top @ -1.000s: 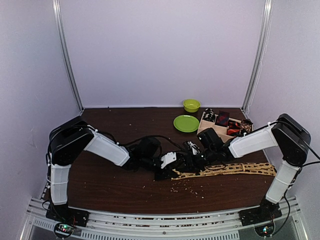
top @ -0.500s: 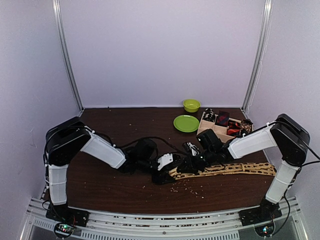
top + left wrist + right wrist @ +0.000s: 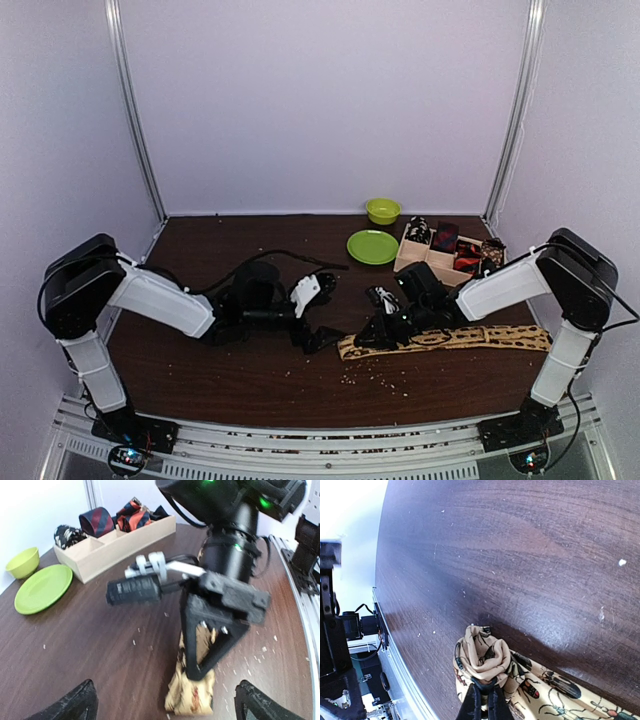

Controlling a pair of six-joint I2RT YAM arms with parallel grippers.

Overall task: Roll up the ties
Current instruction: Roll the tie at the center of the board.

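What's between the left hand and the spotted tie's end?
Just bare tabletop with pale crumbs; the left wrist view shows it. The left hand is open, clear of the tie.

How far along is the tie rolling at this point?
Done: several rolled ties sit in the wooden tray. In hand: the right gripper pinches the tan spotted tie at its end, where only a small curl has formed; the left gripper is open and off the fabric. Left: nearly the whole length lies flat on the table, unrolled, and it isn't in the tray yet.
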